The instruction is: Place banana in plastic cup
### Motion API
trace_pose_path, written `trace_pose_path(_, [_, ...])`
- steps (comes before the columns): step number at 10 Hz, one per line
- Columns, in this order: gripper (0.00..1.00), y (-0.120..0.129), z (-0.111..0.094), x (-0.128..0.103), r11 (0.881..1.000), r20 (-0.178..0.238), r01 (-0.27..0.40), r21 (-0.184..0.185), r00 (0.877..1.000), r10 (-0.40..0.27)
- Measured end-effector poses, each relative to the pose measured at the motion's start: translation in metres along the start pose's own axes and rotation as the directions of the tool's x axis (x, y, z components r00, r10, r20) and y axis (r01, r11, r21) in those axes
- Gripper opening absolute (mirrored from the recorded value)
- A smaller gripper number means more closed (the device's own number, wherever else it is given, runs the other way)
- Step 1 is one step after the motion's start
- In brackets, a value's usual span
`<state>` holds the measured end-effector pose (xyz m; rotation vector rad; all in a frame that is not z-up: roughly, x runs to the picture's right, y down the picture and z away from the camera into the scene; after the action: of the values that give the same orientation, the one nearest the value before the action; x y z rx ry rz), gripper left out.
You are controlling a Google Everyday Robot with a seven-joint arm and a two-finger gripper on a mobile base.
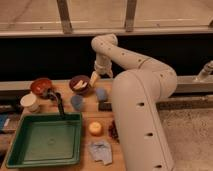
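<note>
Matt claw (94, 78) hangs by the bowl (73, 80); glossy plastic tray (45, 159) on wooden table (90, 114).

Bulky white arm (142, 100), dark dots; gripper (94, 78), seemingly cream, by bowl (73, 81).

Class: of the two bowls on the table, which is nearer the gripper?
The purple bowl: the gripper is beside its right rim, while the red bowl sits farther left.

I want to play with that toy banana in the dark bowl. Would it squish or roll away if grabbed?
The banana looks like a small moulded toy, so it is probably stiff and light. Being curved, it would likely rock rather than roll, and the bowl should keep it in. The gripper hangs by that bowl's right rim.
</note>
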<state>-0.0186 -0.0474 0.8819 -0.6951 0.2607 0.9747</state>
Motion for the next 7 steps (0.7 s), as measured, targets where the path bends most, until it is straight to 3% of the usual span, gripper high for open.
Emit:
trace_pose_path(2, [0.52, -0.001, 0.0, 0.0, 1.0, 0.0, -0.001, 0.0, 1.0, 0.001])
trace_pose_path(5, [0.5, 0.0, 0.001, 0.0, 1.0, -0.002, 0.0, -0.001, 1.0, 0.0])
trace_pose_path(7, [0.5, 0.011, 0.006, -0.006, 0.999, -0.018, 0.046, -0.004, 0.999, -0.046])
